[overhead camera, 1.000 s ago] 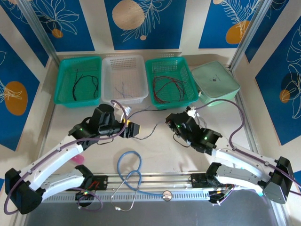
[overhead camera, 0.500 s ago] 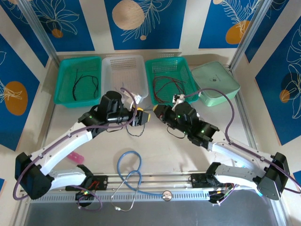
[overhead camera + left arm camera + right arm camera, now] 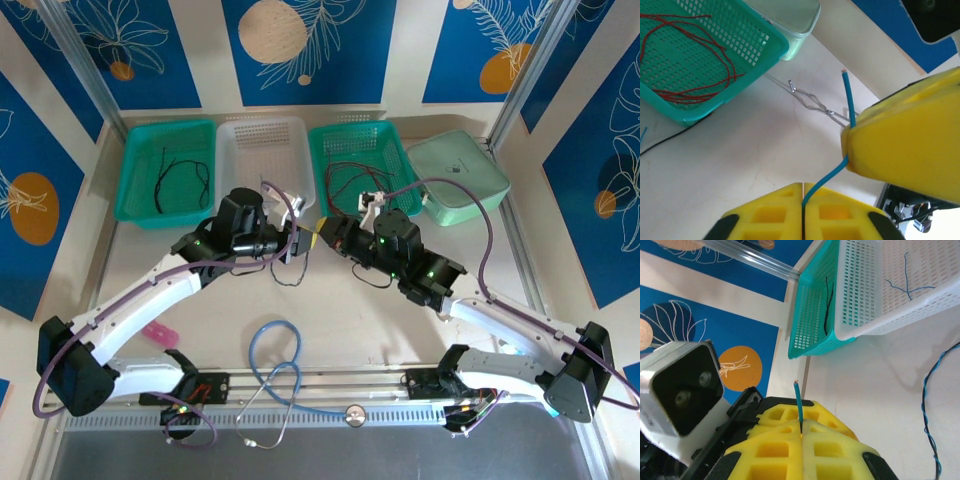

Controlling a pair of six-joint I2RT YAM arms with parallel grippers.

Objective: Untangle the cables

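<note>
Basket [image 3: 345, 128] beside lidded box [image 3: 458, 180] holds red cables [image 3: 345, 185]

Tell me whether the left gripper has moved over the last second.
Yes. The left gripper has moved up the top view, closer to the white basket, and slightly to the right.

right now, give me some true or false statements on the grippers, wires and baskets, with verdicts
1. The left gripper and the right gripper are both shut on one blue wire. True.
2. The red cables lie in the white basket. False: they lie in the right green basket.
3. A black cable lies in the left green basket. True.
4. The tube sits in a basket. False: it lies on the table, near the arm bases.
</note>
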